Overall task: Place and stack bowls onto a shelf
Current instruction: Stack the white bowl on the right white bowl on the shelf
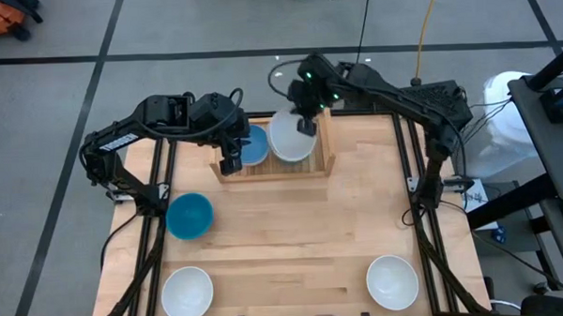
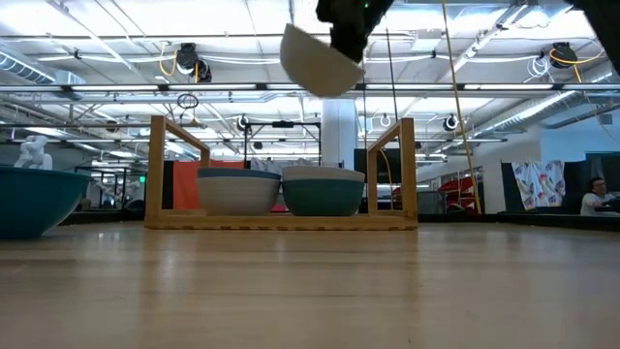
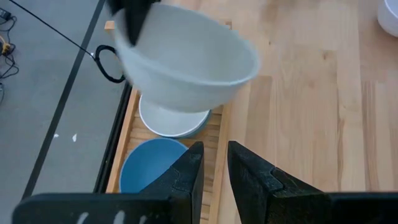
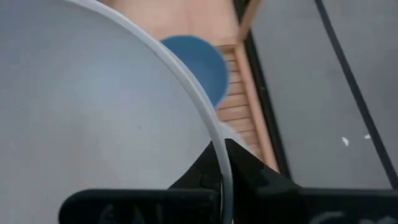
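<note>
Overhead, the right tool (image 1: 306, 125) pinches a tilted white bowl's (image 1: 289, 137) rim above the shelf (image 1: 326, 142).

Two bowl stacks (image 1: 254, 147) sit side by side (touching) in the shelf (image 1: 273, 170), another bowl (image 1: 291, 136) above.

Right gripper (image 1: 306, 125) holding white bowl (image 1: 289, 139) above shelf (image 1: 326, 142), left gripper (image 1: 230, 164) beside it

We find no legible text, label, brand, number or sign in any view. Pale markings on the left arm's upper link (image 1: 121, 138) and faint marks on the wrist camera housings are too small and blurred for us to read.
</note>
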Controlling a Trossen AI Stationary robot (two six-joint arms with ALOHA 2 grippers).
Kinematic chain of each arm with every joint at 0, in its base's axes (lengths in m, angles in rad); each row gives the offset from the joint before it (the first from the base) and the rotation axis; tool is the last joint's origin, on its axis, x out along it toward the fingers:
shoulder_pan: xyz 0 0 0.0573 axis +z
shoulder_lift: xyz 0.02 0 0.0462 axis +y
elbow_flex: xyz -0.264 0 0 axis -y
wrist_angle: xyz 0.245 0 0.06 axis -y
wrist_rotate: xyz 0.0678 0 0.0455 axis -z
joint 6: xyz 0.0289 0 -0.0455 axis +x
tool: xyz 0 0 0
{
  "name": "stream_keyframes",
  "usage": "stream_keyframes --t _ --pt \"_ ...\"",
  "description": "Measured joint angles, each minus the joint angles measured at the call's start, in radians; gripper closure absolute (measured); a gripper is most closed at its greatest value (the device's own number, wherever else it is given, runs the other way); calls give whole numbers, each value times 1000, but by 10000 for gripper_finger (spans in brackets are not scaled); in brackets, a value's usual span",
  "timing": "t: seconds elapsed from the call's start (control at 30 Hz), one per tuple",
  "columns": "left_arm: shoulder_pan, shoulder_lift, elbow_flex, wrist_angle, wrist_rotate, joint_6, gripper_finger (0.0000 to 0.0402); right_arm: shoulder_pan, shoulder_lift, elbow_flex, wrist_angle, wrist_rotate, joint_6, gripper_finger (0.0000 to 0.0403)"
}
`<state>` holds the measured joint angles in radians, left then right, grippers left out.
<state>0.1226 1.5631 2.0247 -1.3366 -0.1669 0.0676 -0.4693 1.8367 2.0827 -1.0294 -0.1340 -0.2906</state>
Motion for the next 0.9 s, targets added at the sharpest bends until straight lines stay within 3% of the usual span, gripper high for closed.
stream_keyframes --t 0.33,0.9 --pt "0 0 0 -52 0 -25 323 -103 140 40 -9 -58 -34 403" --pt "0 0 0 -59 0 -51 323 -172 353 40 -27 -105 -97 403"
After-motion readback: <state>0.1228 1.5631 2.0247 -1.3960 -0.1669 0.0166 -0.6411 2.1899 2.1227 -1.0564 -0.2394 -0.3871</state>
